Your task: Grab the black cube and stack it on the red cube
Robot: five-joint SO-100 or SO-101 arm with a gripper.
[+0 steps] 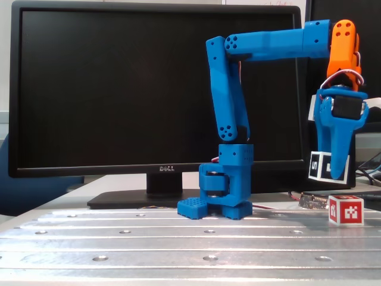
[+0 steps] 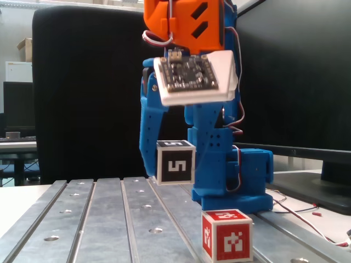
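The gripper [image 2: 176, 167] points straight down with its blue fingers clamped on the black cube [image 2: 175, 163], holding it in the air clear of the bench [image 2: 98, 219]. In a fixed view the cube's front face shows a white "5" on black with a white border. In a fixed view from the side, the same cube [image 1: 324, 165] sits at the tip of the blue fingers, partly covered by one finger [image 1: 339, 149].

The red cube [image 2: 227, 235] rests on the bench near its front edge, lower than the black cube and a little to its right in that view; the two are apart, not touching. In the side view the red cube [image 1: 346, 210] stands near the right edge of the bench, just below and slightly right of the held cube, with a clear gap between them.

The arm [image 1: 268, 44] reaches out level from its upright section, orange wrist [image 1: 344, 42] at the end. Its blue base [image 1: 223, 190] stands at the back edge of the bench. A small circuit board [image 2: 189, 74] on a white mount hangs under the orange wrist.

A dark monitor [image 1: 119, 89] stands behind the bench. The bench top is grooved metal with small holes.
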